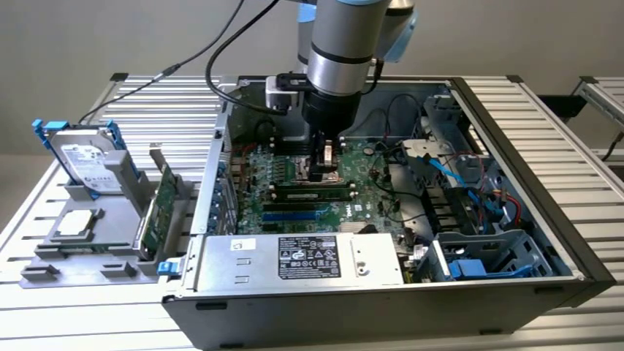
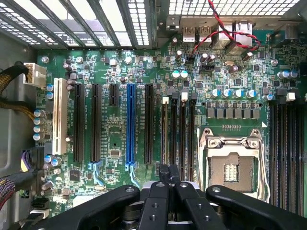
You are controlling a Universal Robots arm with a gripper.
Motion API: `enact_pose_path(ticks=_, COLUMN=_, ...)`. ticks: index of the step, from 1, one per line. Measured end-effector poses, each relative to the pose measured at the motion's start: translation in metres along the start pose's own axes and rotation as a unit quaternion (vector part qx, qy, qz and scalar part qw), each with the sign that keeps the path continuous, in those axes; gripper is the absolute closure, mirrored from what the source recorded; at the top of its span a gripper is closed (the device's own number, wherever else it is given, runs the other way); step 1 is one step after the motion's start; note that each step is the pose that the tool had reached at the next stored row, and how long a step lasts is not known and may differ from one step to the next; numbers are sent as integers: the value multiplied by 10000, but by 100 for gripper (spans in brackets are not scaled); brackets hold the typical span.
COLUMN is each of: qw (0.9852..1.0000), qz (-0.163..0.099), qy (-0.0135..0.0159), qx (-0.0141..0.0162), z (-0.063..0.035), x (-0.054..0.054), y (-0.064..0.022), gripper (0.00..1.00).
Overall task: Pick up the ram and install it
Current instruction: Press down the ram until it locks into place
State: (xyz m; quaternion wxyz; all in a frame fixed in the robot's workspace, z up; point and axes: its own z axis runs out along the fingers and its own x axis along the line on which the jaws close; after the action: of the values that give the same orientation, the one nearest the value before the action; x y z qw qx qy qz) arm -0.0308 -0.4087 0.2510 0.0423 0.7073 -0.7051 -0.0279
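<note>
The ram (image 1: 312, 194), a long narrow stick with dark chips, stands on edge in a memory slot on the motherboard (image 1: 283, 183), beside the CPU socket (image 1: 329, 175). My gripper (image 1: 328, 168) hangs inside the open computer case, just above the socket and the ram. In the wrist view its black fingers (image 2: 160, 191) are pressed together over the memory slots (image 2: 178, 129), with nothing visible between them. I cannot tell whether the tips touch the ram's top edge.
A grey holder (image 1: 78, 248) at the exterior view's left carries a silver hard drive with blue rails (image 1: 88, 157) and a wider green expansion card (image 1: 161, 208). The power supply (image 1: 302, 256), blue cables (image 1: 449, 175) and the case walls (image 1: 527, 183) hem in the board.
</note>
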Motion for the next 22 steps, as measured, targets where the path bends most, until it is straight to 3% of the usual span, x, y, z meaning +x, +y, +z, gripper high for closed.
enact_pose_path(ticks=7, qw=10000, qz=15, qy=0, qx=-1, z=0, x=0, y=0, gripper=89)
enact_pose_path(ticks=13, qw=9990, qz=449, qy=-43, qx=-9, z=1, x=0, y=0, gripper=89)
enact_pose_path(ticks=18, qw=9956, qz=930, qy=-91, qx=-19, z=2, x=0, y=0, gripper=89)
enact_pose_path(ticks=22, qw=9918, qz=1274, qy=-126, qx=-25, z=2, x=0, y=0, gripper=89)
